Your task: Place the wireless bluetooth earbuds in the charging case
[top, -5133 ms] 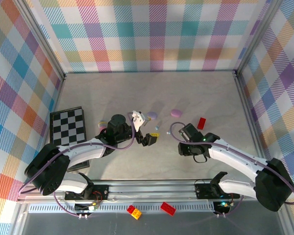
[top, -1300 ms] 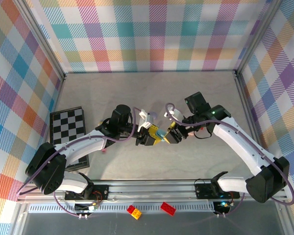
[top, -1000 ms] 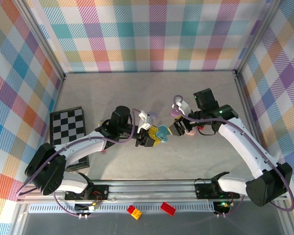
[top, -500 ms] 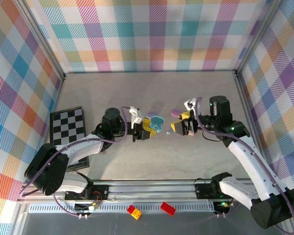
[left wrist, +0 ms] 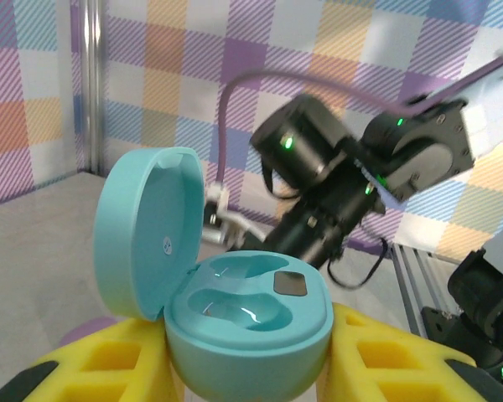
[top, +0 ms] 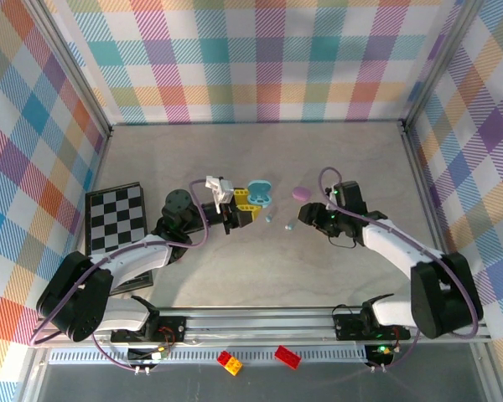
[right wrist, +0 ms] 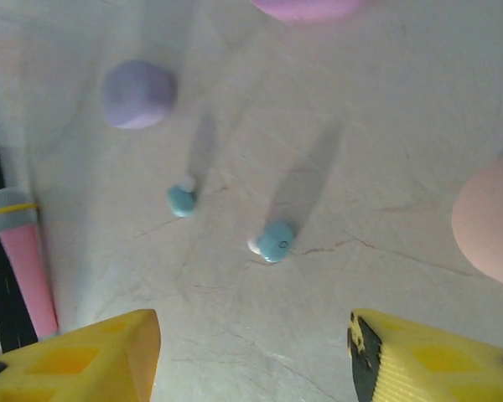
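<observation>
My left gripper (top: 244,207) is shut on an open teal charging case (top: 260,194). In the left wrist view the case (left wrist: 250,328) sits upright between the yellow fingers (left wrist: 101,368), its lid (left wrist: 147,234) swung back and both wells empty. Two teal earbuds (top: 269,219) (top: 289,226) lie on the table between the arms. My right gripper (top: 305,219) is low over the table, open, just right of them. In the right wrist view the earbuds (right wrist: 275,241) (right wrist: 182,200) lie ahead of the gripper (right wrist: 253,339), with nothing between its fingers.
A lavender case (top: 301,193) lies behind the right gripper. The right wrist view shows a lavender case (right wrist: 138,92), a pink case (right wrist: 490,222) and a pink stick (right wrist: 25,264). A checkerboard (top: 116,216) lies far left. Loose bricks (top: 287,356) sit below the table edge.
The left gripper carried the open teal case up. The right arm dropped lower to the table and its gripper now sits just right of the teal earbuds.
</observation>
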